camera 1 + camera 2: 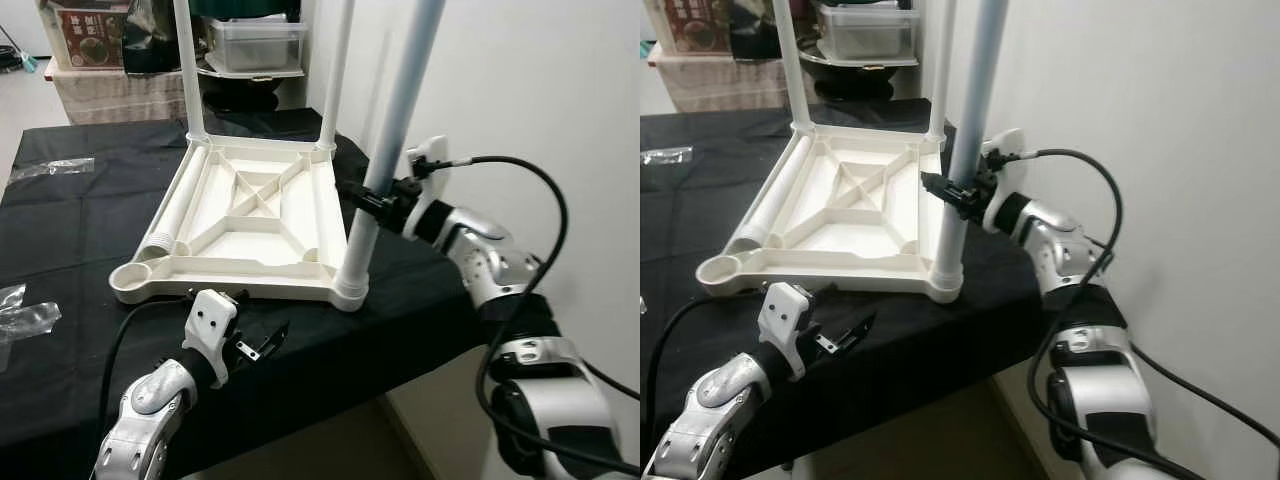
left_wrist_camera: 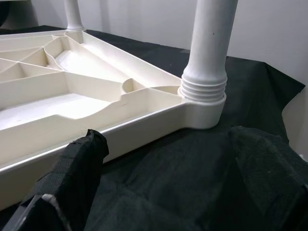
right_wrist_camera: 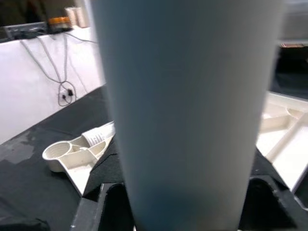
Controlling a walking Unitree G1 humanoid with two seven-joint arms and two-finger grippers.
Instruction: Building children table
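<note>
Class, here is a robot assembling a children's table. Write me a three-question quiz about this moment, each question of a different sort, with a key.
1. True or false: the tabletop lies upside down on the black cloth.
2. Which hand grips the near-right leg? A) left hand B) right hand C) neither
3. Fill in: one leg lies loose inside the tabletop, and the near-left corner socket is ____.

Key:
1. True; its ribbed underside faces up.
2. B; the right hand is closed around the leg, while the left hand hovers open over the cloth.
3. Empty.
</note>
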